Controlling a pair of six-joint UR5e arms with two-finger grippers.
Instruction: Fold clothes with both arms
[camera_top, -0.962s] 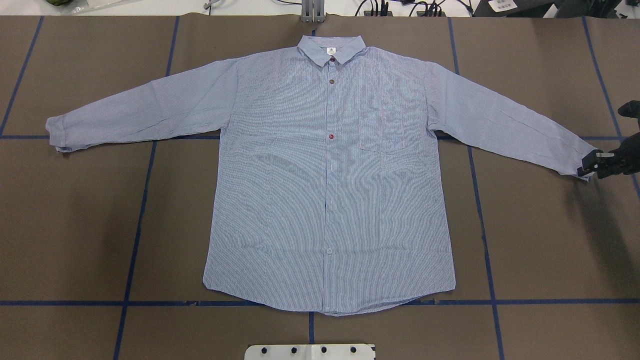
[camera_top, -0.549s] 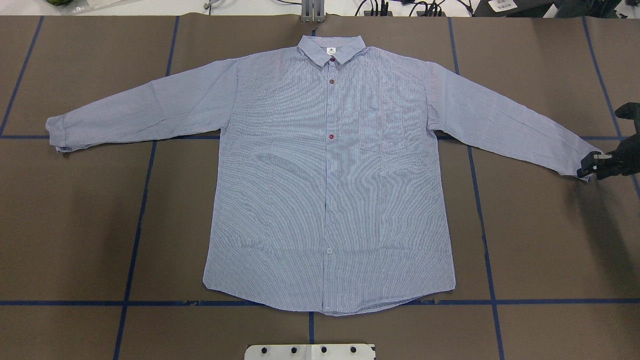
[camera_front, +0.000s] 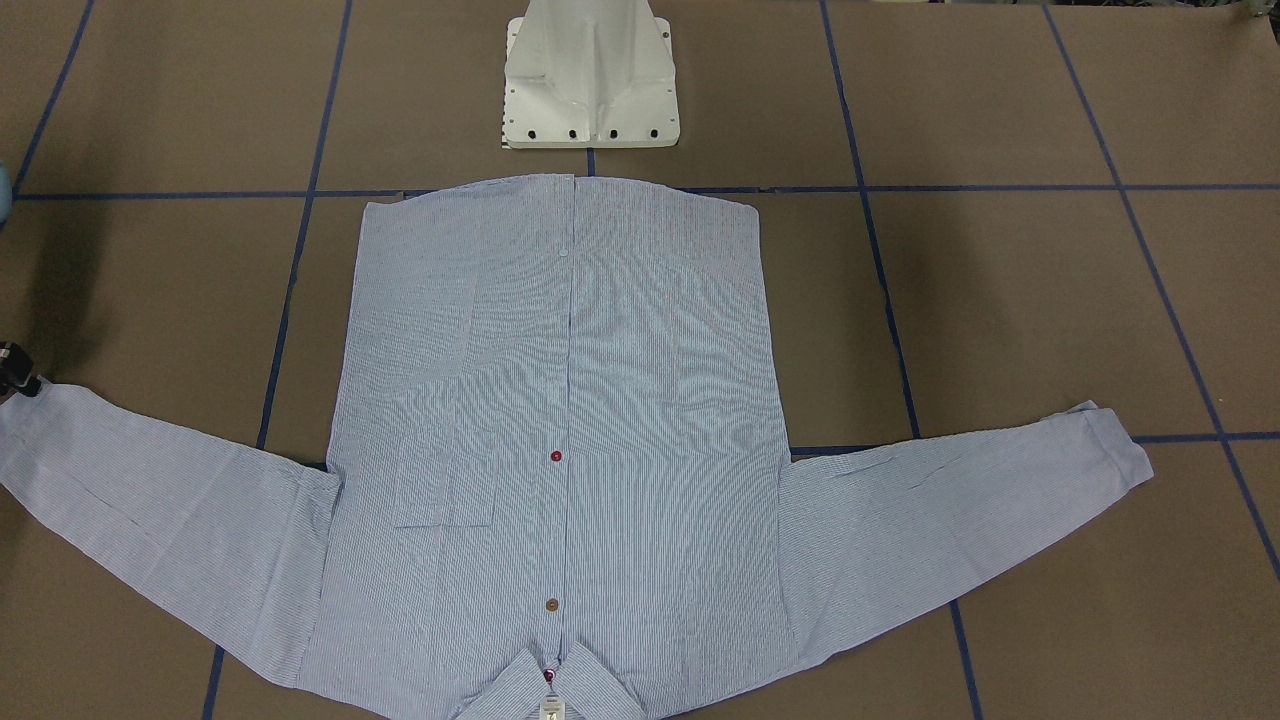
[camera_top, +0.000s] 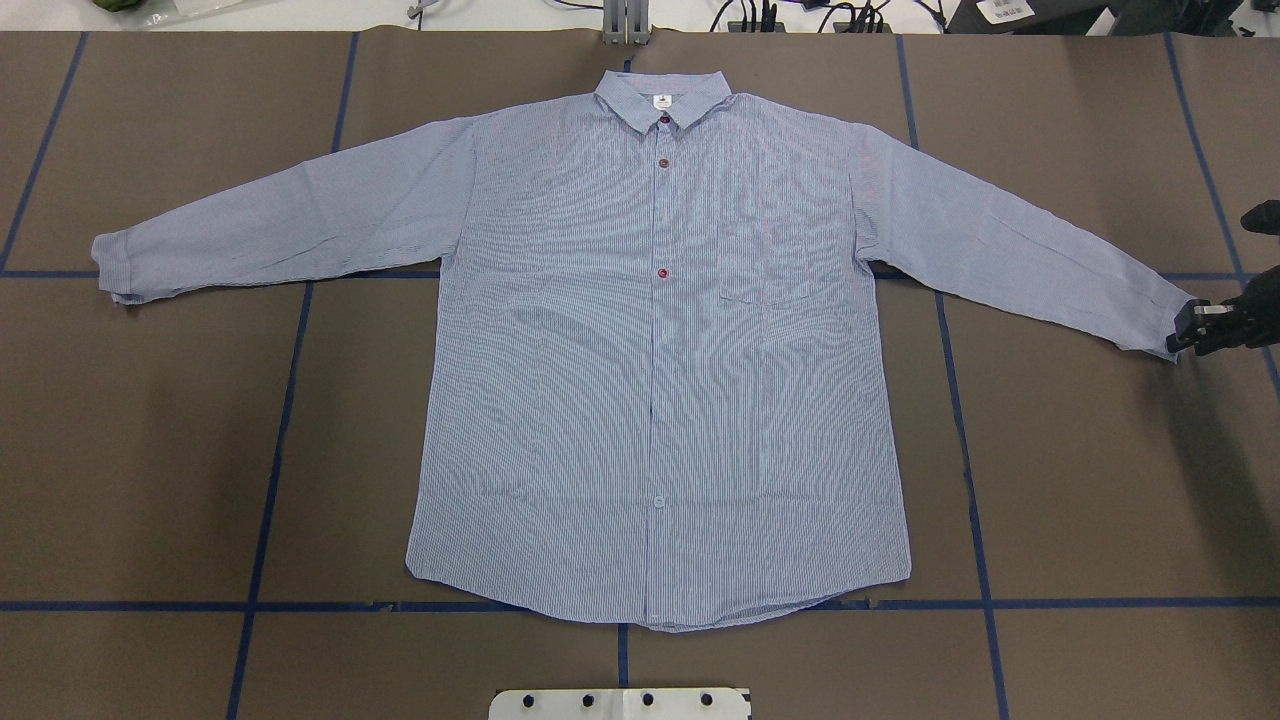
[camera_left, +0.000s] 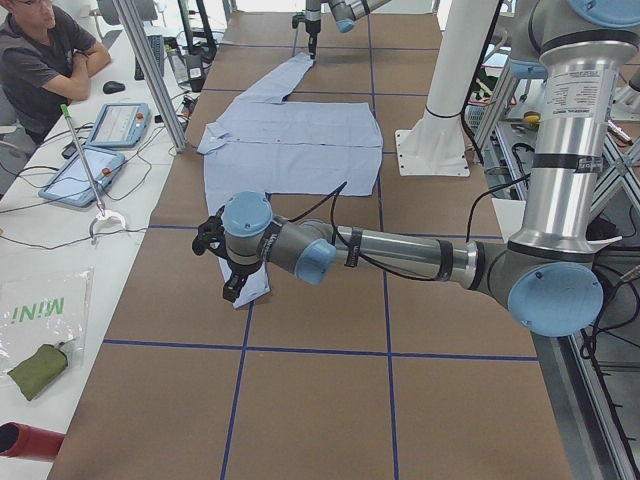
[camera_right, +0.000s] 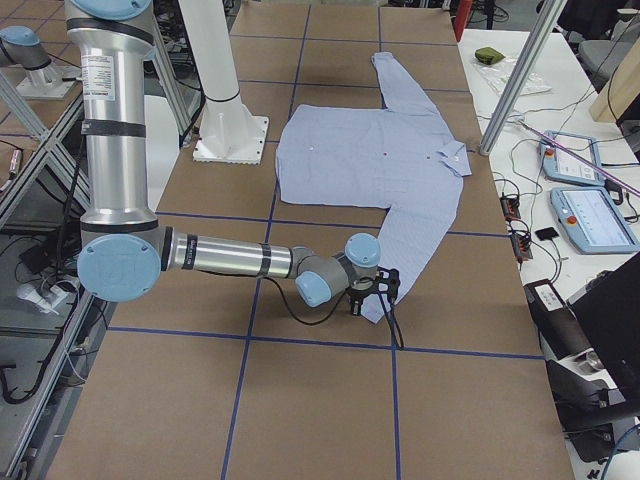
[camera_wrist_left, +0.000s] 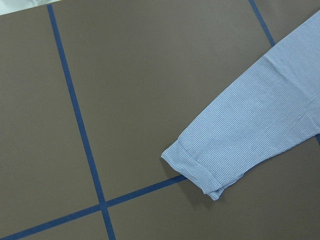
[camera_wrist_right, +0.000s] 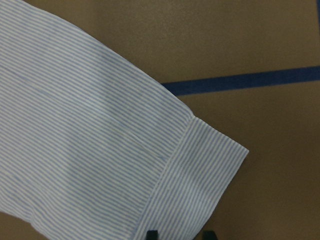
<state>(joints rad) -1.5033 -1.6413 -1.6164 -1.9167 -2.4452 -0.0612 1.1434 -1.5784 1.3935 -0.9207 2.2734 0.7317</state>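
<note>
Right arm (camera_top: 1248, 320) – slightly outward, at cuff (camera_top: 1150, 312)

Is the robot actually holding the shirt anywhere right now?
Not yet, it seems. The right gripper has its fingers apart, astride the right cuff of the shirt; the left cuff lies flat, ungripped.

The shirt (camera_top: 600, 380) lies flat mid-frame on the brown table (camera_top: 150, 450), collar toward the top, sleeves spread left and right. At the right edge, the right gripper (camera_top: 1182, 331) meets the cuff (camera_top: 1150, 318) there.
</note>
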